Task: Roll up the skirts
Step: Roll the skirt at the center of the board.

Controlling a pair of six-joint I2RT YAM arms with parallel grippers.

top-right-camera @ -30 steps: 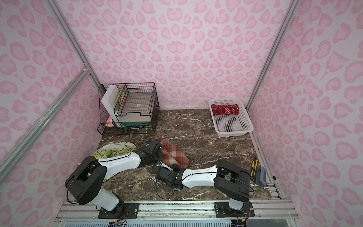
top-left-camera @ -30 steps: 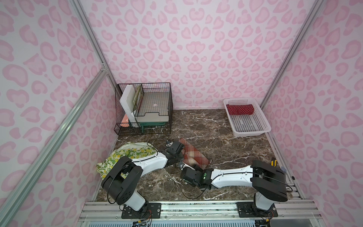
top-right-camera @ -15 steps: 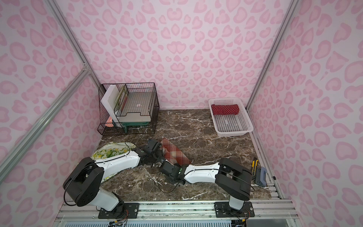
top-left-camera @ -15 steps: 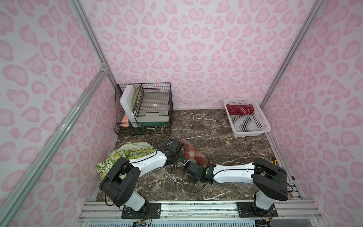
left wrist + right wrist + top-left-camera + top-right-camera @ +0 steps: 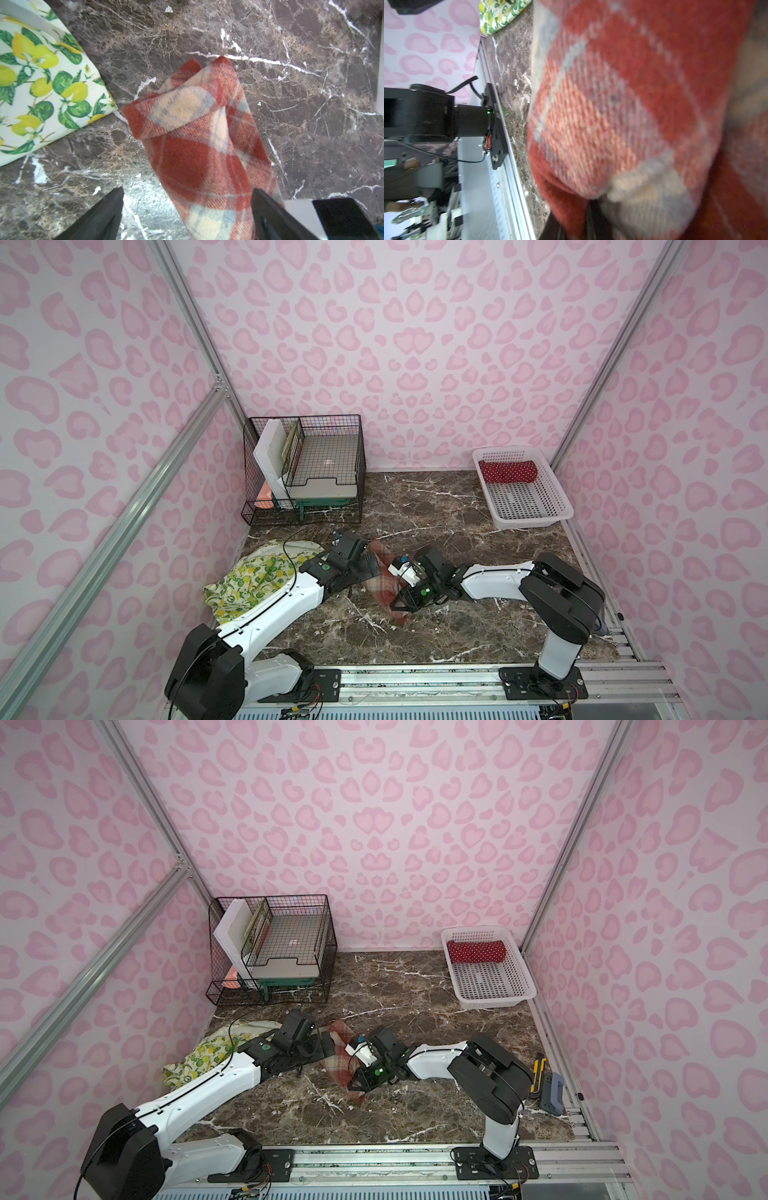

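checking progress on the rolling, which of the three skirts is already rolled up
The red polka-dot skirt: it sits as a tight roll at the far end of the white basket. The plaid skirt and the lemon-print skirt lie loose outside it.

Bare marble (image 5: 432, 506) between crate (image 5: 360, 472) and basket (image 5: 527, 525)

In both top views the left arm (image 5: 270, 610) starts from its base at 7 o'clock and stretches low toward 1 o'clock. Its left gripper (image 5: 187, 189) has the jaws spread wide, gripping nothing. The right arm (image 5: 494, 580) stands at 5 o'clock, elbow bent, forearm reaching toward 9 o'clock. Its right gripper (image 5: 399, 605) angles toward 7 o'clock, pinched on the plaid skirt (image 5: 380, 587)
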